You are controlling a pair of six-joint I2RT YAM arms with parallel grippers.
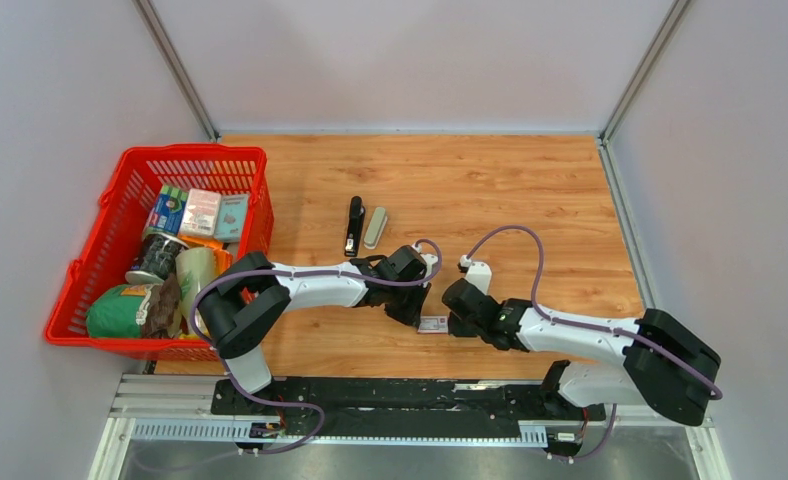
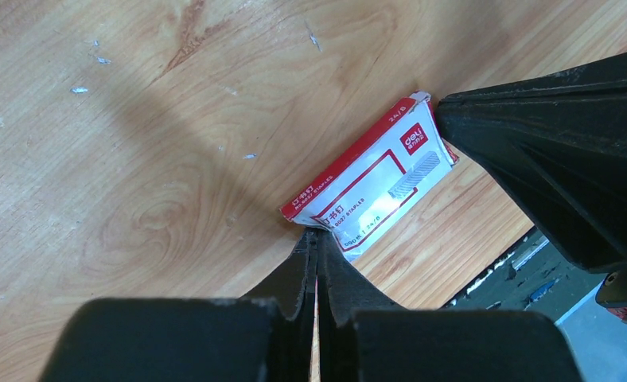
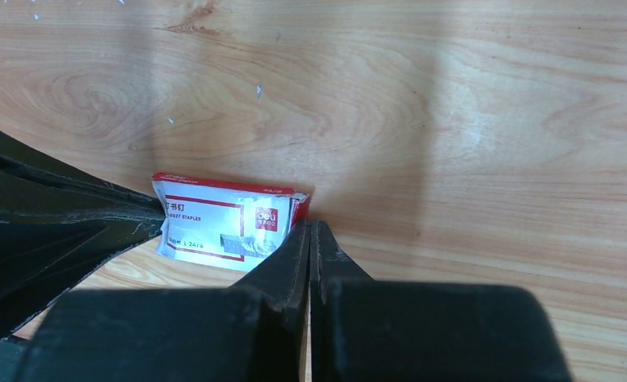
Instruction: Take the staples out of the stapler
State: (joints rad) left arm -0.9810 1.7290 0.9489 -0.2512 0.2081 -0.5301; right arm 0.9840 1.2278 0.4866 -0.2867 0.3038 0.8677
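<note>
Clenched shut against opposite ends of small box [image 2: 374,179]: left gripper [image 2: 317,239], right gripper [image 3: 309,227], tips touching it. Beyond, stapler [image 1: 353,225] beside grey bar [image 1: 375,227]; red basket [image 1: 195,150] leftward.

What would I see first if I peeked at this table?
Near the front edge of the table, the left gripper and right gripper are both shut at the ends of a small red-and-white box. A bright red basket, packed full, sits far left, and a black stapler lies mid-table.

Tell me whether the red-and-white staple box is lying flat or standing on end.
Lying flat: the staple box rests on the wooden table, printed face up.
</note>
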